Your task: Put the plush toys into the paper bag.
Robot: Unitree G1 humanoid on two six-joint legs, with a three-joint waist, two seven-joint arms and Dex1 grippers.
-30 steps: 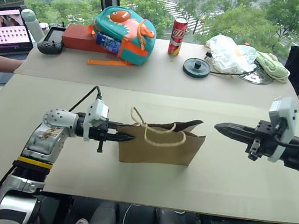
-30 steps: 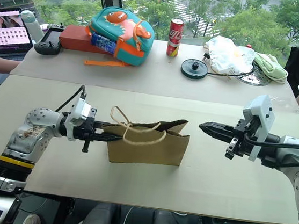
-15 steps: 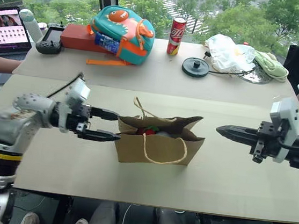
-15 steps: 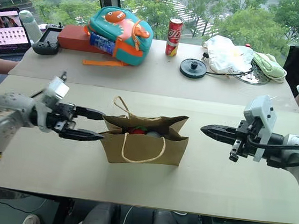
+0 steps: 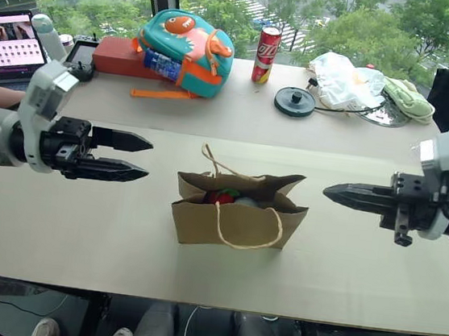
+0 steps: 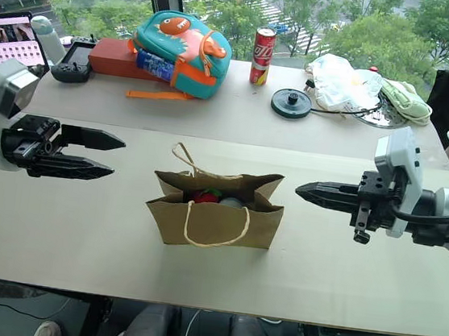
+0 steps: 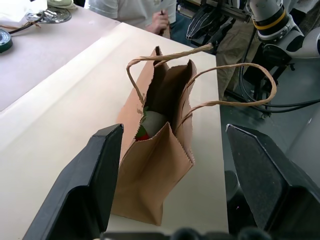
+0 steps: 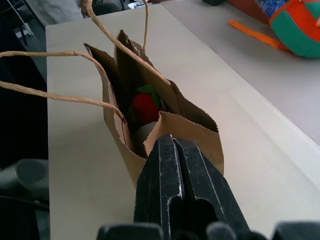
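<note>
The paper bag [image 5: 238,208] stands upright on the table [image 5: 120,229], mouth open, with both plush toys inside: the red pepper [image 8: 145,107] and the grey ball [image 5: 246,202] beside it. The left gripper [image 5: 132,157] hangs apart with jaws wide and empty; the right gripper [image 5: 337,192] is closed on nothing, so the packing looks finished.

— What sits along the far side of the table [image 5: 214,114]?

— A teal and orange dinosaur backpack [image 5: 187,42] lying against a red box [image 5: 117,55], with a black controller [image 5: 78,62] and a laptop [image 5: 10,40] to the left.

— And to the right?

— An upright red can [image 5: 266,54], a black round lid [image 5: 295,101], a crumpled white plastic bag [image 5: 345,79], then a pale green cloth [image 5: 409,100].
</note>
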